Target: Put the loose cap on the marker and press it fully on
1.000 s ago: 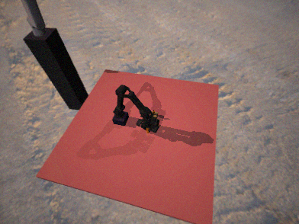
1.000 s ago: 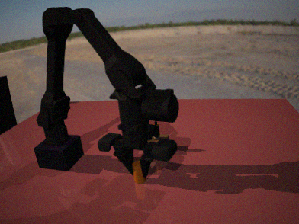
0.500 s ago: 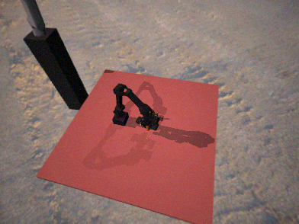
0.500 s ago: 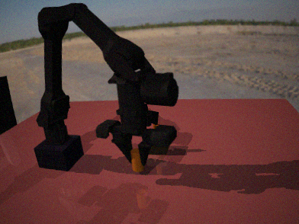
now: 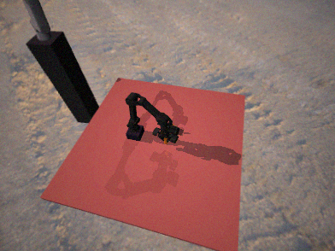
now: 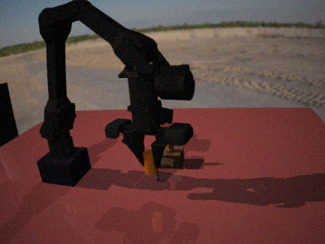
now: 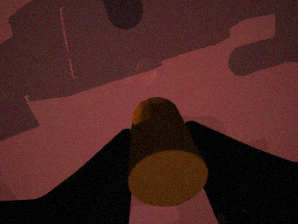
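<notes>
The orange cap is between the two fingers of my gripper, which is shut on it. The cap leans slightly in the exterior view and is raised off the table, with its reflection well below it. The holder block stands behind and to the right of the fingers in that view. A small part of the marker shows at its top; the rest is hidden by the block and a finger. In the top view the arm hides most of the block and marker.
The red table top carries the arm's dark base. A tall black pillar stands beyond the table's left edge. Dark arm shadows and reflections lie across the table.
</notes>
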Tool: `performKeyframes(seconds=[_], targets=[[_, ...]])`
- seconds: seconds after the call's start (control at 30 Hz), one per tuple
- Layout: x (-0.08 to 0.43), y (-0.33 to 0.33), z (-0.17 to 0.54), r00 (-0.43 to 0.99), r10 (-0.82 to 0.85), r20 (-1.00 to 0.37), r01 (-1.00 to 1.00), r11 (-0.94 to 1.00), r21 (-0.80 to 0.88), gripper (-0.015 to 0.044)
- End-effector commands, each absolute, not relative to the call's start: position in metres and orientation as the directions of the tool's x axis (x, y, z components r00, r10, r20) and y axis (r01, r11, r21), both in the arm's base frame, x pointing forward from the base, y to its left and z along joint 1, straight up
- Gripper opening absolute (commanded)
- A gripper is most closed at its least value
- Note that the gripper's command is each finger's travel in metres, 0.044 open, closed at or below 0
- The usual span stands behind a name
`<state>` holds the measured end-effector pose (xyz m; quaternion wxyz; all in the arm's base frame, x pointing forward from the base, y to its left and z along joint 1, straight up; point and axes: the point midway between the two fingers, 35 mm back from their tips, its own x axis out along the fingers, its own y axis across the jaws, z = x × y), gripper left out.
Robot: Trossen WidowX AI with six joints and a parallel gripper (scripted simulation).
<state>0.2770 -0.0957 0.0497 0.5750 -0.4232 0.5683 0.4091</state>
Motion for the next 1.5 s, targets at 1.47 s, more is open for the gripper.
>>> performKeyframes(seconds=[1.47], targets=[[0.304,0.054,0.101,0.027,0.003,-1.000,-0.953,0.303,-0.025,0.0000]])
